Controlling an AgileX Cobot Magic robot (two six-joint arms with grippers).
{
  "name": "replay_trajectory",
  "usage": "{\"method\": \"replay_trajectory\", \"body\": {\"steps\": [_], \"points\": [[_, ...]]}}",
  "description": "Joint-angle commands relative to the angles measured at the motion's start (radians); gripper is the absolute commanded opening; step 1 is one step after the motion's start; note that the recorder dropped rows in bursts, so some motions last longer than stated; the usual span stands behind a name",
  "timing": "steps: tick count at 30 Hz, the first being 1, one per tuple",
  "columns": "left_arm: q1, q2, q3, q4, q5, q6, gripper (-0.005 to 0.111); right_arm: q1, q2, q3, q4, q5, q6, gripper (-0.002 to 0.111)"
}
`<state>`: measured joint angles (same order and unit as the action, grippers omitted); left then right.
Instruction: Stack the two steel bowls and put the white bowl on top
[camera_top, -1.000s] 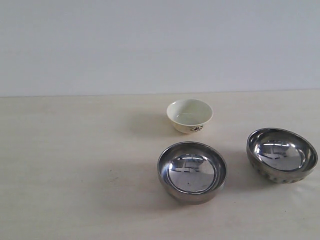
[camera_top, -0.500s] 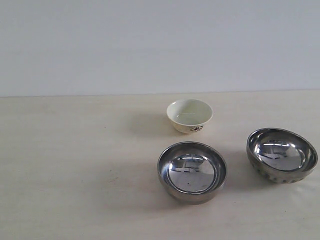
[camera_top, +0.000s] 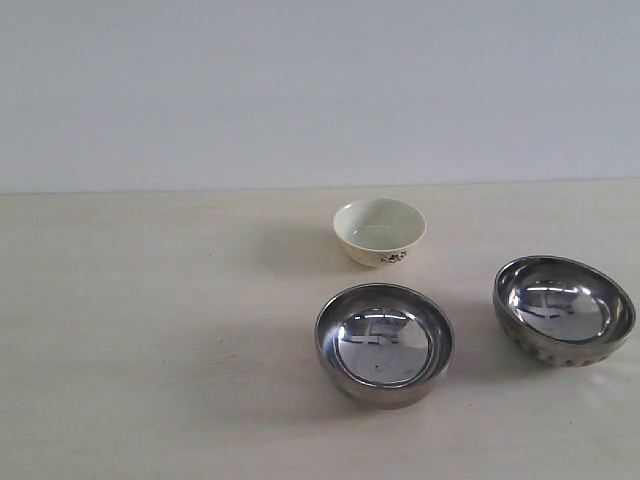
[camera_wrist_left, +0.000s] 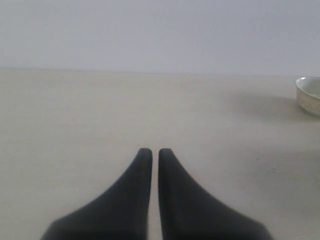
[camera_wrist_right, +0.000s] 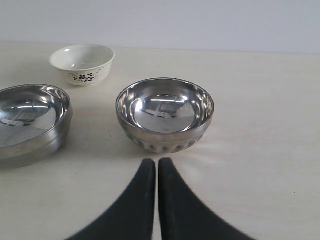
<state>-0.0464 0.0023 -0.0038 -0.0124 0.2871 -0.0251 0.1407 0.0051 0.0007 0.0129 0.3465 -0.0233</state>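
Two steel bowls stand apart on the table: one (camera_top: 384, 343) near the middle front, the other (camera_top: 563, 309) at the right. The white bowl (camera_top: 379, 230) with its dark floral pattern sits behind them. In the right wrist view my right gripper (camera_wrist_right: 155, 163) is shut and empty, just short of the right steel bowl (camera_wrist_right: 165, 113), with the other steel bowl (camera_wrist_right: 30, 121) and the white bowl (camera_wrist_right: 82, 64) beyond it to one side. My left gripper (camera_wrist_left: 155, 152) is shut over bare table, with only a bowl's rim (camera_wrist_left: 309, 94) at the frame edge. Neither gripper shows in the exterior view.
The pale wooden table (camera_top: 150, 330) stretches wide on the left of the bowls. A plain light wall (camera_top: 300, 90) rises behind the table's far edge.
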Motion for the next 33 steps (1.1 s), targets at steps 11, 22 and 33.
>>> {"method": "replay_trajectory", "body": {"steps": [11,22,33], "points": [[0.002,-0.002,0.004,0.002,0.003,-0.052,0.004,-0.001,-0.005,-0.001,0.0,-0.009,-0.002,0.0],[0.002,-0.002,0.004,0.002,0.003,-0.052,0.004,-0.001,-0.005,-0.001,0.0,-0.009,-0.002,0.0],[0.002,-0.002,0.004,0.002,0.002,-0.052,0.004,-0.001,-0.005,-0.001,0.0,-0.009,-0.002,0.0]]}}
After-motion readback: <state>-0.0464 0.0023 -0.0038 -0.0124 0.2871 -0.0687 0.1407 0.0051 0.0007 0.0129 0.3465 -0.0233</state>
